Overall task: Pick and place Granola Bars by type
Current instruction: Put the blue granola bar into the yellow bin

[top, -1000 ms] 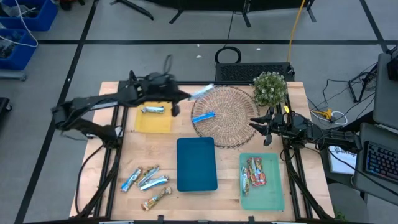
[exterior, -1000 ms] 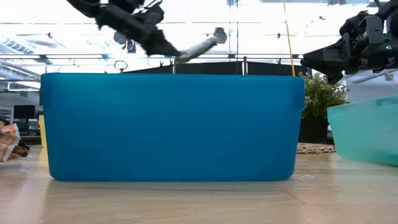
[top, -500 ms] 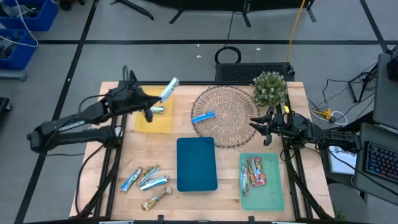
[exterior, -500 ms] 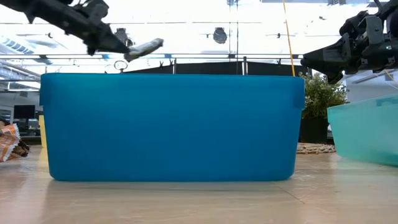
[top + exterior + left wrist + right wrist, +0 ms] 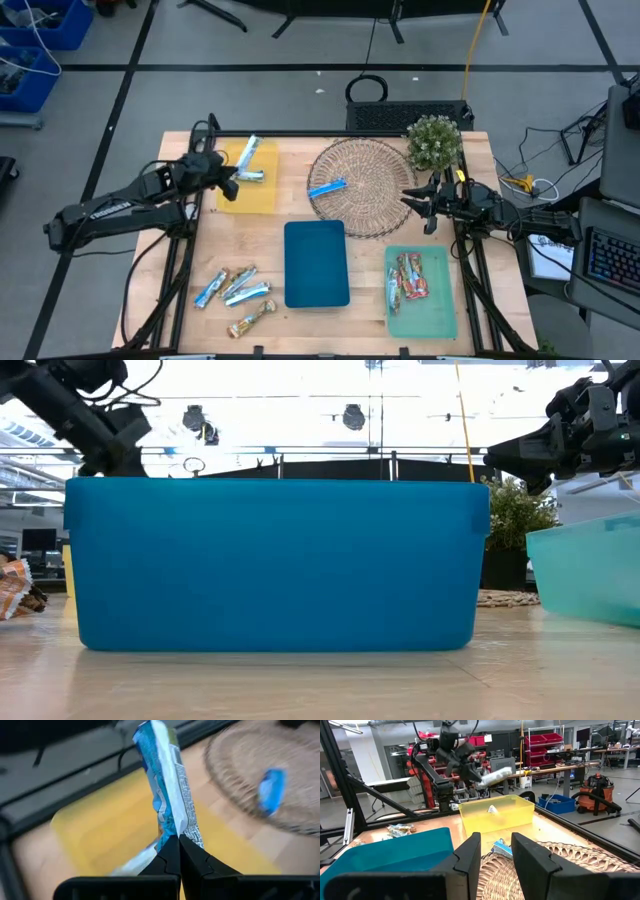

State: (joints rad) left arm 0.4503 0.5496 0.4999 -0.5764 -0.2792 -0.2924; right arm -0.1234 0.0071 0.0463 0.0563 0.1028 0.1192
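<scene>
My left gripper (image 5: 232,178) is shut on a blue-and-silver granola bar (image 5: 248,156) over the yellow tray (image 5: 262,197), where another silver bar (image 5: 250,176) lies. One blue bar (image 5: 327,187) rests in the wicker basket (image 5: 375,160). Red bars (image 5: 408,278) lie in the green tray (image 5: 437,315). Several loose bars (image 5: 235,290) lie on the table at the near left. My right gripper (image 5: 410,200) waits open by the basket's right rim, holding nothing. My left gripper pinches one end of the blue-and-silver bar (image 5: 174,831) between its two fingertips (image 5: 192,857). The fingers slant downward from the table's left side. The bar sticks out beyond the tips, along them, lifted clear above the yellow tray (image 5: 95,827).
A deep blue tray (image 5: 316,263) stands at the table's middle near side and fills the low view (image 5: 270,560). A potted plant (image 5: 434,142) stands at the far right, next to the basket. Bare wood shows between the trays.
My left gripper has carried the blue-and-silver bar from the basket's left rim toward the table's left edge, coming over the yellow tray and sinking a little. It has rolled on the way, so the bar now points toward the far edge. It has stayed shut.
</scene>
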